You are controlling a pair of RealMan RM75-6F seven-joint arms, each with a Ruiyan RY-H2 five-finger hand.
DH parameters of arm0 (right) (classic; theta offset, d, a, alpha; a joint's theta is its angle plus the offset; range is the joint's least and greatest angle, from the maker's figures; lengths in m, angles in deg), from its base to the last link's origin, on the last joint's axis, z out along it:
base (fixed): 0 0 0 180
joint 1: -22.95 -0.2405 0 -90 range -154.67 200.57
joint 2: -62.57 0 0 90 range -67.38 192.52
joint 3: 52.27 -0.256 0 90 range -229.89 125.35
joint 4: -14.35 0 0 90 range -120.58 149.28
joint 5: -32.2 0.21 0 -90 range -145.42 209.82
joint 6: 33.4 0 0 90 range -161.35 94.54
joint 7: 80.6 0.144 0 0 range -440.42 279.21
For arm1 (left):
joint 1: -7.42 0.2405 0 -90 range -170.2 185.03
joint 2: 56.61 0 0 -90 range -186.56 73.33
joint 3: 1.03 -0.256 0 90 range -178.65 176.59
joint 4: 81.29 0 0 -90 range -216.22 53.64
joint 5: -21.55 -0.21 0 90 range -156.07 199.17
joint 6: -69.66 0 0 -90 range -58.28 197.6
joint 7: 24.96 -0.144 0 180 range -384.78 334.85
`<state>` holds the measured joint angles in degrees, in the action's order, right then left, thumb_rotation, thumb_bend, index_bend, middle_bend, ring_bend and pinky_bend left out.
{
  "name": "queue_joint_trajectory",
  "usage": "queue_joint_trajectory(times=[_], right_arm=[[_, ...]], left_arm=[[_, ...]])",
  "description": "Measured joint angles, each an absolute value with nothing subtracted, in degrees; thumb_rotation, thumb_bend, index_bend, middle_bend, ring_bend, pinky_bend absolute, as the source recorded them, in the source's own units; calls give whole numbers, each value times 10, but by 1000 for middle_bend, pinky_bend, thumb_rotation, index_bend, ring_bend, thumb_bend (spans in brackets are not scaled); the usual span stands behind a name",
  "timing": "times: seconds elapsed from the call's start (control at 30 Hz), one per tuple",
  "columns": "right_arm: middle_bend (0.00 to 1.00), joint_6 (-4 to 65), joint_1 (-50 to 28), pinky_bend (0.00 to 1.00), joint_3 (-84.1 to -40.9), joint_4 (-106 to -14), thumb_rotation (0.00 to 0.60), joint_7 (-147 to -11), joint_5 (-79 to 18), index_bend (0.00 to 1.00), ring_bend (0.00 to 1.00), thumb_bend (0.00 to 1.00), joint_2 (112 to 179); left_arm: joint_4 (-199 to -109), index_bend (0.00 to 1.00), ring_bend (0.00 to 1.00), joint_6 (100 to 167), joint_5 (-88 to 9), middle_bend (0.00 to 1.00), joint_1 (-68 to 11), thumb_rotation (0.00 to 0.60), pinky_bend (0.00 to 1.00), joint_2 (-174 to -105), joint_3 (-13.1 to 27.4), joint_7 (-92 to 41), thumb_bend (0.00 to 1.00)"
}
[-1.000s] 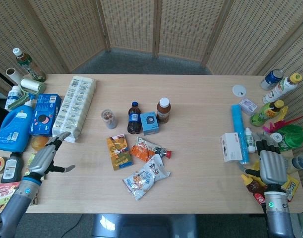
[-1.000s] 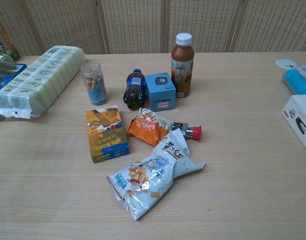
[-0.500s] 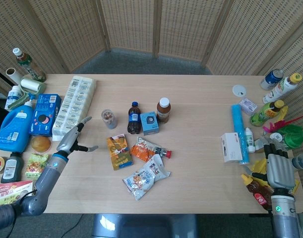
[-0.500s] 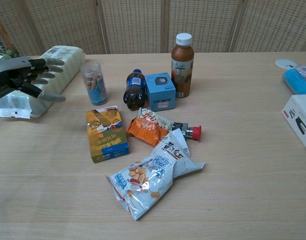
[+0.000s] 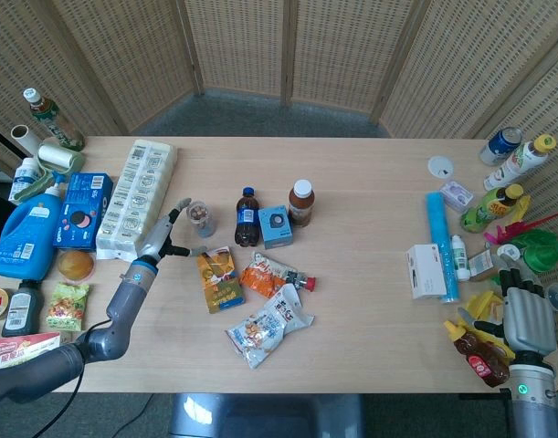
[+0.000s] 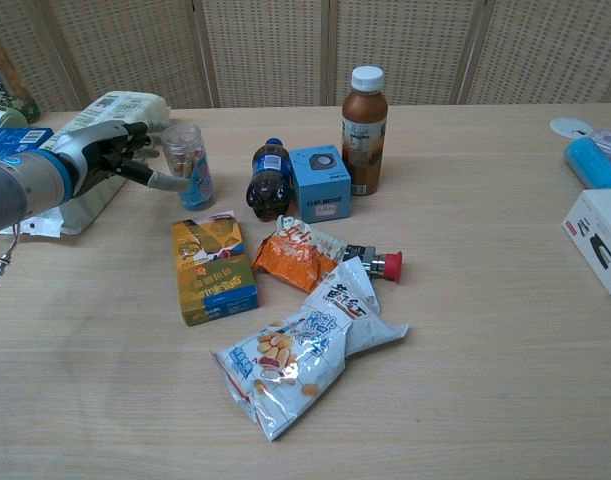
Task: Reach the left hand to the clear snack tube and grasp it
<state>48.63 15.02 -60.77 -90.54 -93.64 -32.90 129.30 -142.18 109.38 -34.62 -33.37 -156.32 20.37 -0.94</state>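
Observation:
The clear snack tube (image 5: 201,219) (image 6: 188,165) stands upright on the table, left of a small cola bottle (image 5: 247,217). My left hand (image 5: 162,239) (image 6: 120,155) is just to the tube's left, fingers spread and open; its thumb tip reaches the tube's lower side and the other fingers reach toward its top. Nothing is held in it. My right hand (image 5: 525,319) hovers at the table's far right edge, fingers extended, holding nothing.
A long white packet (image 5: 137,196) lies behind the left hand. An orange box (image 6: 213,266), snack bags (image 6: 305,345), a blue box (image 6: 320,183) and a brown drink bottle (image 6: 365,130) crowd the middle. Bottles and packets line both table ends.
My left hand has swept right and forward across the table, from beside the white packet to right beside the tube. The right hand moved slightly to the right.

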Motion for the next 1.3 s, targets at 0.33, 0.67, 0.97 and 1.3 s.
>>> queue_joint_trajectory(times=[0.33, 0.67, 0.97, 1.3], right_arm=[[0, 497, 168, 0, -607, -927, 499, -931, -318, 0, 0, 167, 1277], [0, 486, 170, 0, -609, -933, 501, -914, -315, 0, 0, 168, 1276], [0, 463, 158, 0, -613, -920, 501, -907, -313, 0, 0, 168, 1290], [0, 450, 150, 0, -610, -905, 498, -893, -328, 0, 0, 166, 1303]], left_arm=[[-1259, 301, 386, 1064, -371, 282, -387, 600, 92, -1661, 236, 85, 228], [-1141, 619, 737, 1091, -393, 657, -425, 600, 537, -1738, 257, 141, 288], [-1218, 613, 740, 1151, -427, 659, -394, 600, 543, -1699, 249, 171, 279], [-1489, 606, 740, 1221, -427, 654, -329, 600, 544, -1557, 260, 121, 274]])
